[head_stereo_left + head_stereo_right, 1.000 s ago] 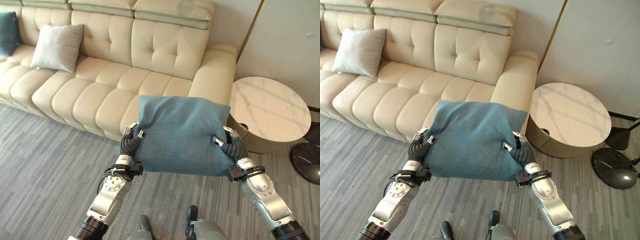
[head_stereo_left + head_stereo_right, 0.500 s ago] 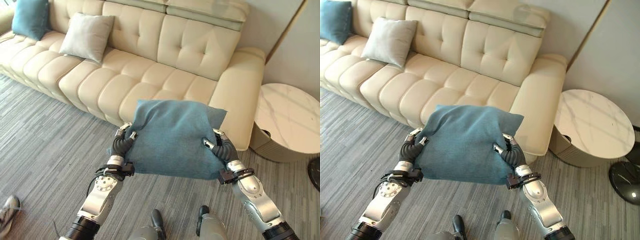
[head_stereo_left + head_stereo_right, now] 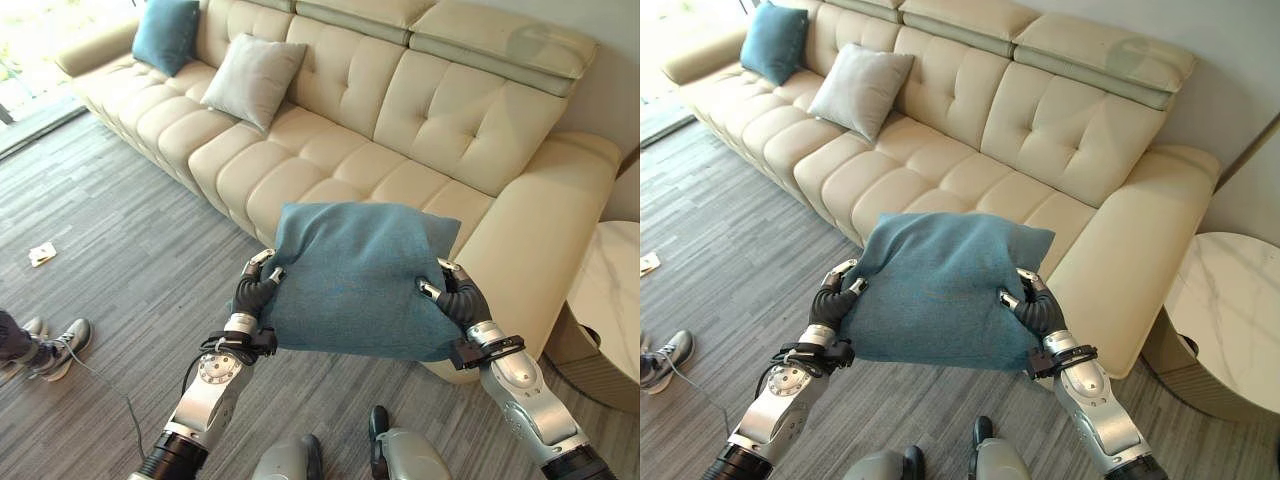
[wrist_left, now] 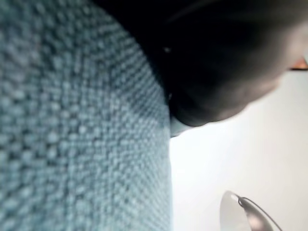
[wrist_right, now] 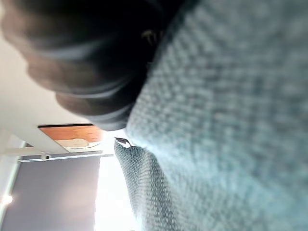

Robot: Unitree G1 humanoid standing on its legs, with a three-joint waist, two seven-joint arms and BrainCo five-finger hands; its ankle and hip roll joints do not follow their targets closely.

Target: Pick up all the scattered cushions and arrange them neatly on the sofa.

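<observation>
Cream sofa point(image 3: 400, 120) w/ teal cushion point(image 3: 166, 33) & grey cushion point(image 3: 253, 78) on seat; paper scrap point(image 3: 42, 253) on floor point(image 3: 120, 290).

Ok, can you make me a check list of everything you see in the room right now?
Surface: cream sofa, seat nearest the robot free; grey floor.
Job's things: blue cushion held up in front of the sofa; grey cushion and second blue cushion leaning on the backrest further along.
Clutter: small scrap of paper on the floor.
Hands: left hand and right hand each grip a side of the held cushion.
Cables: a thin one on the floor by the person's shoes.
Surroundings: round marble side table past the sofa arm; a person's shoes at the edge.
</observation>
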